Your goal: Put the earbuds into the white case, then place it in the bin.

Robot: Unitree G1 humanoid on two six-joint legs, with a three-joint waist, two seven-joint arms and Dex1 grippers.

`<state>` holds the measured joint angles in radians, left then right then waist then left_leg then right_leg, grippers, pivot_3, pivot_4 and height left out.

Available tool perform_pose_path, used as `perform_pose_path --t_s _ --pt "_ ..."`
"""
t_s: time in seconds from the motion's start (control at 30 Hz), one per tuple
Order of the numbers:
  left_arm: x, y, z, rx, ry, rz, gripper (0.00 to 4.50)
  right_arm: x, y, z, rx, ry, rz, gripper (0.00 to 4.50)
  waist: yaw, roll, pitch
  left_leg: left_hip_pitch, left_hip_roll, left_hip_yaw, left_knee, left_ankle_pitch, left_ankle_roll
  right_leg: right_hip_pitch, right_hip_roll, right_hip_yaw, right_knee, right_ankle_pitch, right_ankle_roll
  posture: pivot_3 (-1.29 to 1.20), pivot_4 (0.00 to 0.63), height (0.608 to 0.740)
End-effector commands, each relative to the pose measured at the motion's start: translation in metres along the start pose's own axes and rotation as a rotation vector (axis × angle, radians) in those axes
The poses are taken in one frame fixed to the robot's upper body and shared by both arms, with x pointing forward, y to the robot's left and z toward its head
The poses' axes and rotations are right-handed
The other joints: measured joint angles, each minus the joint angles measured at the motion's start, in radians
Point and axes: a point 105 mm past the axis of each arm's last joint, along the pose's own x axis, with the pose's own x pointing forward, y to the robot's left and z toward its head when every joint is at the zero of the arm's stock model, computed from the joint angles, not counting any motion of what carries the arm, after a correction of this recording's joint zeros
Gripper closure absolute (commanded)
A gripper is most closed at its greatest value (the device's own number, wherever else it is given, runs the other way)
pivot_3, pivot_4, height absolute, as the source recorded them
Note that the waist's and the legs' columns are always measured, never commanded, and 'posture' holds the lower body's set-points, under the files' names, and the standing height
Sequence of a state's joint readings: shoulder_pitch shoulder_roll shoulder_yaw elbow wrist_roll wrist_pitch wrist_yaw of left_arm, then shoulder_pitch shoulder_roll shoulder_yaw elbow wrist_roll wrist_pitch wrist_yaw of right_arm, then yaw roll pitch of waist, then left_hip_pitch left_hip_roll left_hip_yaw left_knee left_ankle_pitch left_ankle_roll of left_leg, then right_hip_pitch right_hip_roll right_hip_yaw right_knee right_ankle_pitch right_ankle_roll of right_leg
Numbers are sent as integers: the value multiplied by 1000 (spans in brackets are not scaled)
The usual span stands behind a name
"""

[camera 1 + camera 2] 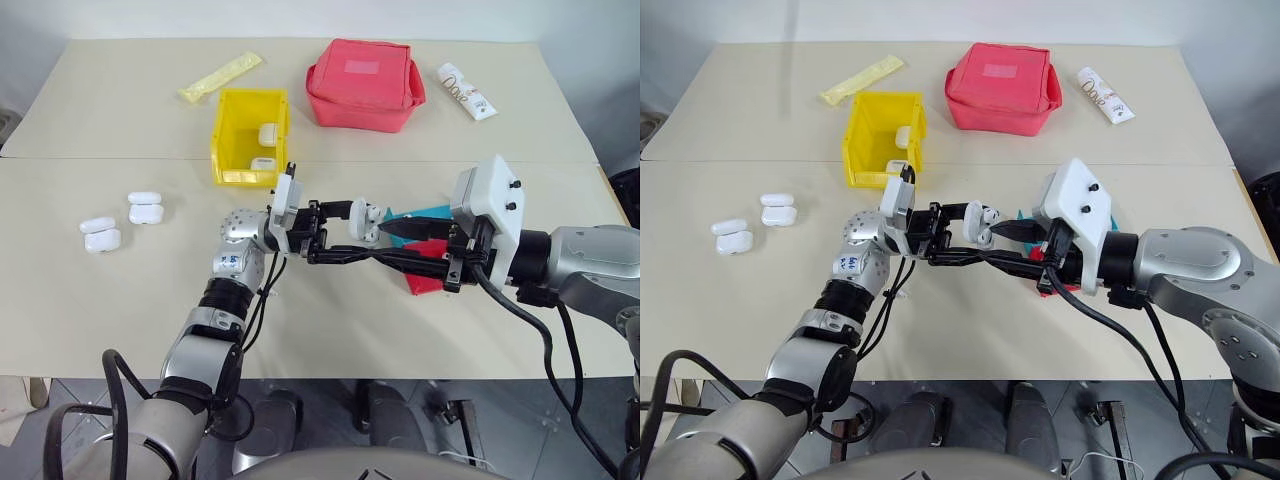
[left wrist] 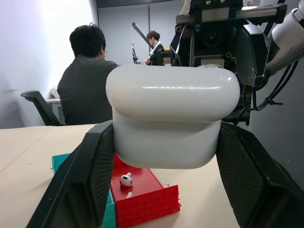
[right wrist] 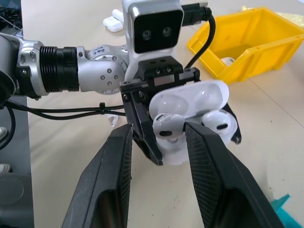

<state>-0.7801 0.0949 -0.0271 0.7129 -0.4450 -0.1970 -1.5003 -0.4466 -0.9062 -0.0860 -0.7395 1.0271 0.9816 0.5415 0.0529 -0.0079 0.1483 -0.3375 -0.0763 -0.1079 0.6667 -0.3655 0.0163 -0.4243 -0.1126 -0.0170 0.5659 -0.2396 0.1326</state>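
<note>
Left gripper [image 1: 335, 232] clamped on white case [image 3: 190, 107], lid hinged open, held above tabletop [image 1: 120, 300]. Right gripper [image 3: 159, 137] fingers apart, flanking one earbud [image 3: 167, 127] at case mouth; contact not discernible. Second earbud [image 3: 217, 122] seated in case. Another earbud [image 2: 126, 179] seen in red tray [image 2: 147, 197]. Yellow bin [image 1: 250, 135] beyond, holding cases.
</note>
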Motion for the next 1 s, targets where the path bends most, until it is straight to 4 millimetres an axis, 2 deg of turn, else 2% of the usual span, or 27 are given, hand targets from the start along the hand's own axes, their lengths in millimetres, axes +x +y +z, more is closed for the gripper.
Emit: perform_pose_path --t_s 0.03,0.67,1.0 --pt "8 -4 8 41 -7 -66 1721 1 3 7 -28 -29 15 2712 0 0 0 0 0 0 0 0 0 0 0 0 0 0 0 0 150 740" --pt "9 -5 10 23 -20 -64 1721 -1 1 0 -14 -6 -14 2712 0 0 0 0 0 0 0 0 0 0 0 0 0 0 0 0 150 740" --pt "6 -4 9 11 -8 -57 1721 -3 1 5 -22 -21 -31 2712 0 0 0 0 0 0 0 0 0 0 0 0 0 0 0 0 150 740"
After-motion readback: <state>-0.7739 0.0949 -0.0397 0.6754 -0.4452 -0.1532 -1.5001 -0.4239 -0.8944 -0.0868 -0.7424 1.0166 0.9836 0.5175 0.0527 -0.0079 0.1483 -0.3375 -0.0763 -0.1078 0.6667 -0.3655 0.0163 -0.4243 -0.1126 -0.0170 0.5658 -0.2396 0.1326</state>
